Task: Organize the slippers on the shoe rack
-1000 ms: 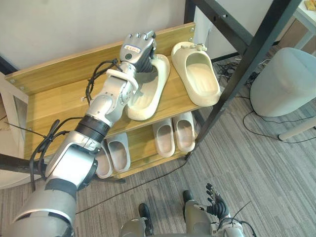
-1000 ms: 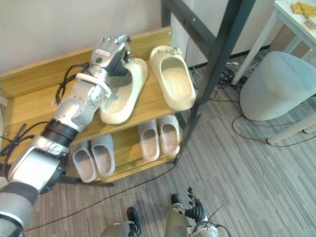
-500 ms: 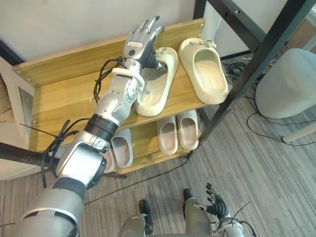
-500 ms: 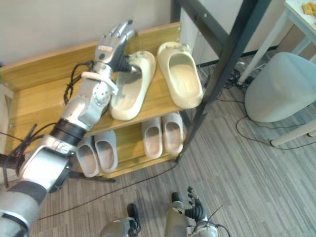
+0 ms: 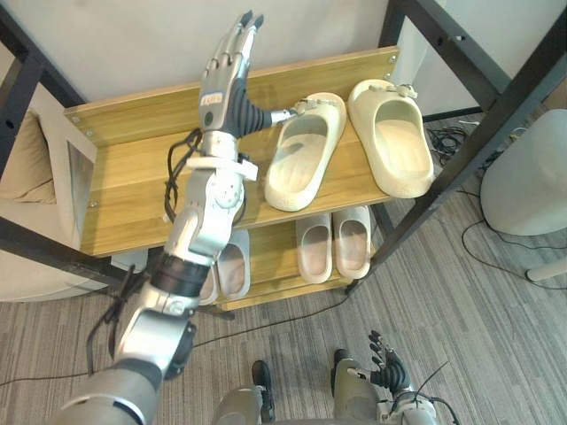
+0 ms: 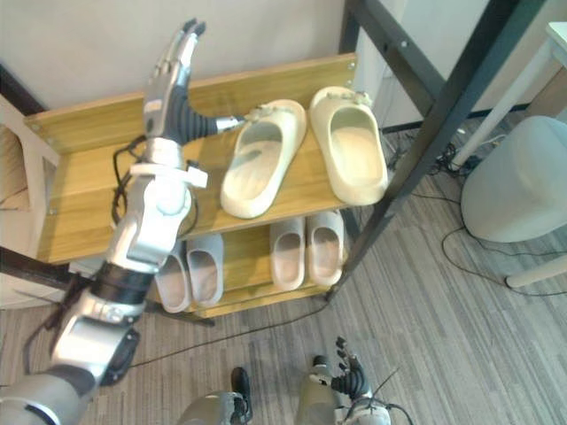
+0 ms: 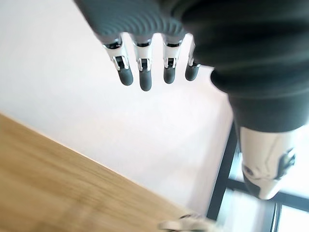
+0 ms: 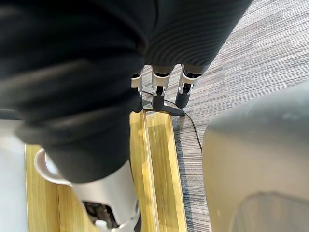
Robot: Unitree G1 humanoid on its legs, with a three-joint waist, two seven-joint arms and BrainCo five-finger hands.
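Left robot hand [image 5: 224,84] lifted off the cream slipper [image 5: 301,152] now, fingers straight, holding nothing, second slipper [image 5: 392,133] just beside it at the shoe rack [image 5: 124,181] top shelf's right end, right robot hand [image 5: 386,372] low, fingers relaxed

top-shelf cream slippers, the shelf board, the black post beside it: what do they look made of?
Cream slippers: probably moulded foam or soft rubber with a matte finish. Each looks like one piece, with thick rounded edges and no visible seams.
Shelf board: wood or wood-look laminate, light satin, with grain lines running along it.
Black post: likely painted metal, given the straight square section and even black coat.
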